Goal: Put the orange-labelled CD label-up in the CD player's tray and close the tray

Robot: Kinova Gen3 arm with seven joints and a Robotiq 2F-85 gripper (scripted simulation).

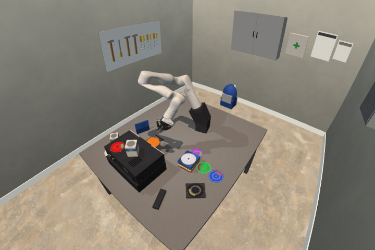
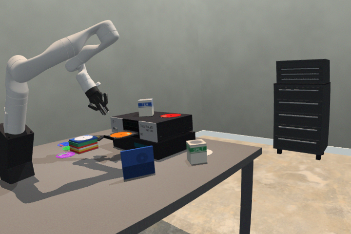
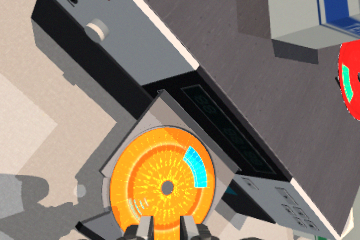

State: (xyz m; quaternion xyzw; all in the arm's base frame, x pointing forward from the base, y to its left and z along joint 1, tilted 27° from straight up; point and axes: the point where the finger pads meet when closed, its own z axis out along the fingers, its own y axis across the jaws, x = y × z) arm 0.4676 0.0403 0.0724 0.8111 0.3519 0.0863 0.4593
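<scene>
Plainly, the orange-labelled CD [image 1: 152,143] [image 2: 121,134] [image 3: 143,190], a glossy round disc, lies label-up in the extended grey tray [image 2: 135,134] [image 3: 160,111]; left of centre in the top view, it sits before the boxy black CD player's [image 1: 149,160] [image 2: 176,124] [image 3: 248,75] front. On the player's grained lid stand, left to right there, a flat red disc [image 1: 113,148] [image 2: 165,115] [image 3: 355,95] and a cream cardboard tea box [image 1: 132,149] [image 2: 146,108] [image 3: 300,22].

The black gripper [image 1: 160,129] [image 2: 105,112] [image 3: 166,227] has its fingertips narrowly apart, holding nothing. In the exterior view, left of centre, air separates them from the disc's edge below. Tabletop shows between the square-edged stack of cases [image 1: 188,165] [image 2: 83,145] and the upright blue case [image 1: 142,126] [image 2: 137,162].

Only the top view shows the slim black remote [image 1: 159,199], lower centre. The exterior view reads SALT on the box [image 1: 113,137] [image 2: 196,155] right of centre. The wrist view, lower centre, shows the CD's hole and cyan patch clearly, inside the tray's curved recess edge.
</scene>
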